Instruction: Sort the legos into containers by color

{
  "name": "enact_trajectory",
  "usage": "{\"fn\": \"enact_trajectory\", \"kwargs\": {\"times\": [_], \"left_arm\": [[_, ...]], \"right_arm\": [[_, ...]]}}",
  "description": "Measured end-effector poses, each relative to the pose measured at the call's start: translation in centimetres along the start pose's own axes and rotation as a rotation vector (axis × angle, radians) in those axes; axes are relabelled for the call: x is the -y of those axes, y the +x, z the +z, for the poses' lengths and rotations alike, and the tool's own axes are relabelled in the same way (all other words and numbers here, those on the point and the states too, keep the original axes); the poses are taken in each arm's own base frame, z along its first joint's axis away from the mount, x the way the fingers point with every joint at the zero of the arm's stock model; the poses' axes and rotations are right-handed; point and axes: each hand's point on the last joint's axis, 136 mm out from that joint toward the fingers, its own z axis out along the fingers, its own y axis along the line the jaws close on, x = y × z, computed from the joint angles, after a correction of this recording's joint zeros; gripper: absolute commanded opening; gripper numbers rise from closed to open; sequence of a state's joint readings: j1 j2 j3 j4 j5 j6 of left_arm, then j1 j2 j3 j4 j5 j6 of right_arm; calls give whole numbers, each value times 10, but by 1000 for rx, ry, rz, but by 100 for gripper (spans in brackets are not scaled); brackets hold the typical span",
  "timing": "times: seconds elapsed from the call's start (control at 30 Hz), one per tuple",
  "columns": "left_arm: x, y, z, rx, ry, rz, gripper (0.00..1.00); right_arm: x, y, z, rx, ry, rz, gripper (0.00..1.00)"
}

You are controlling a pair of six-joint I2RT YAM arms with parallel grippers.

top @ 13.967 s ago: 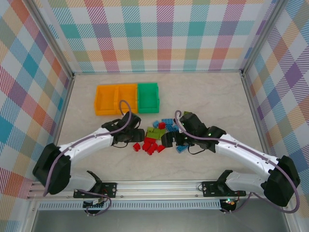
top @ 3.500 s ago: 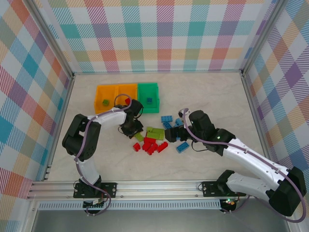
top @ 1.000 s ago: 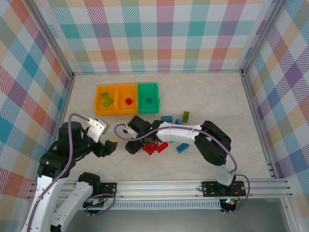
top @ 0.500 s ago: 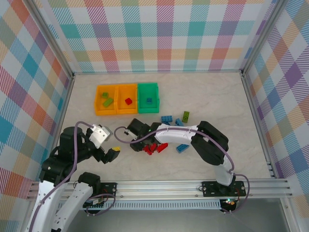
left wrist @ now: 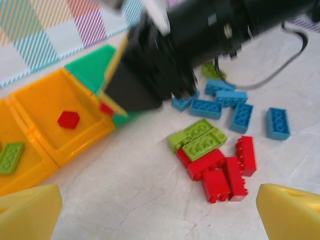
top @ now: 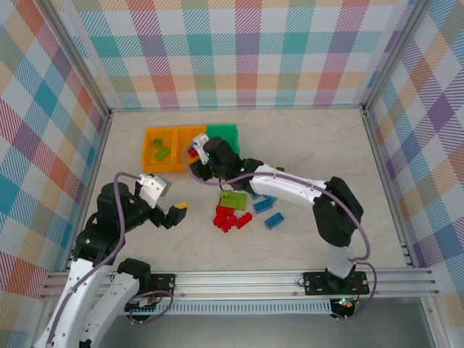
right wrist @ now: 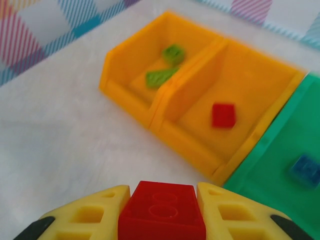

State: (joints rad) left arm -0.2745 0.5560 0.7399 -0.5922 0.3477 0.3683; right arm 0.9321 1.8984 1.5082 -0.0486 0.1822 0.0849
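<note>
Though hemmed in by plaid walls [top: 246, 51], logged pale marbled table [top: 304, 145] as evenly lit. Found loose legos [top: 235, 212] mid-table, three containers [top: 158, 168] side by side beyond. Saw right gripper [right wrist: 162, 200] clamped on red brick [right wrist: 162, 220] near middle orange bin [right wrist: 190, 142]; left gripper [left wrist: 160, 215] spread wide, holding nothing. Noted green bin [top: 225, 130] half hidden behind right arm [top: 290, 190], its blue brick [right wrist: 305, 167] blurred.

Red, blue, green legos [top: 225, 216] piled nr 3 bins [top: 159, 169], few inside by colour.
</note>
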Motion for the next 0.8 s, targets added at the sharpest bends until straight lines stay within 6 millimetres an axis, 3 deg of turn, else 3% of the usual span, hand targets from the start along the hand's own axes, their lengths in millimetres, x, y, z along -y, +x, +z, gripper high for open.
{"fn": "enact_trajectory", "kwargs": {"times": [0.07,0.17,0.3,0.43,0.6,0.7,0.8], "left_arm": [[-5,9,6,-35,-17,-24,100],[-8,19,12,-62,-31,-53,100],[-12,15,11,-47,-58,-62,100],[-20,14,11,-41,-101,-68,100],[-32,16,9,-55,-173,-68,100],[-36,17,8,-58,-193,-69,100],[-39,17,7,-59,-208,-73,100]], "right_arm": [[12,-13,18,41,27,-2,27],[23,-16,50,64,55,-19,27],[27,-1,95,53,81,-59,27],[33,15,126,22,113,-101,41],[35,18,134,-10,126,-129,54],[35,14,128,-10,124,-129,55],[34,10,109,-16,117,-126,58]]}}
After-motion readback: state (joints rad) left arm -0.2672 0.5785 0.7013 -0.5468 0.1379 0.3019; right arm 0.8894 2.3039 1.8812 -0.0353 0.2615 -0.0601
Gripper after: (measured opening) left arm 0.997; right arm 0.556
